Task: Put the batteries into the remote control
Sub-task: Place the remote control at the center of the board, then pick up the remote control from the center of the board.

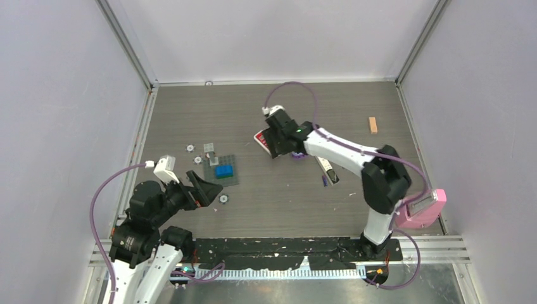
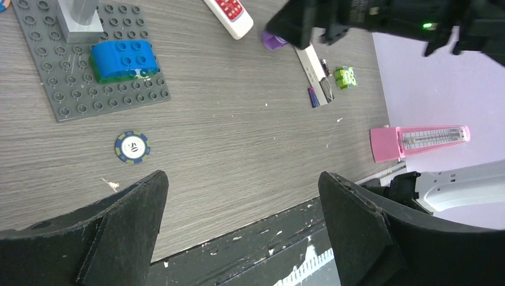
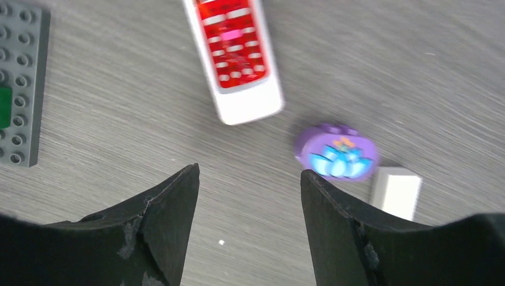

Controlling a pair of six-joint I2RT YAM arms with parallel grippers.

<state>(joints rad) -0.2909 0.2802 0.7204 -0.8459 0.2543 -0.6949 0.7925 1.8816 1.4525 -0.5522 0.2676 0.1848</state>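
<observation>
We have no battery in hand yet: right gripper (image 3: pixel 250 229) spread, empty, hovers left of the remote (image 1: pixel 327 170) at centre-right. Left gripper (image 2: pixel 244 229) is spread, idle. Next we must come near and pinch the battery (image 2: pixel 312 96) beside the remote.

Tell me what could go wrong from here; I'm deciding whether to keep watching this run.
1. The right gripper hangs open nearer the red-faced remote and purple piece than the narrow remote; it may grab the wrong thing.
2. The blue-purple battery lies right beside that remote, so pinching it could shove both.
</observation>
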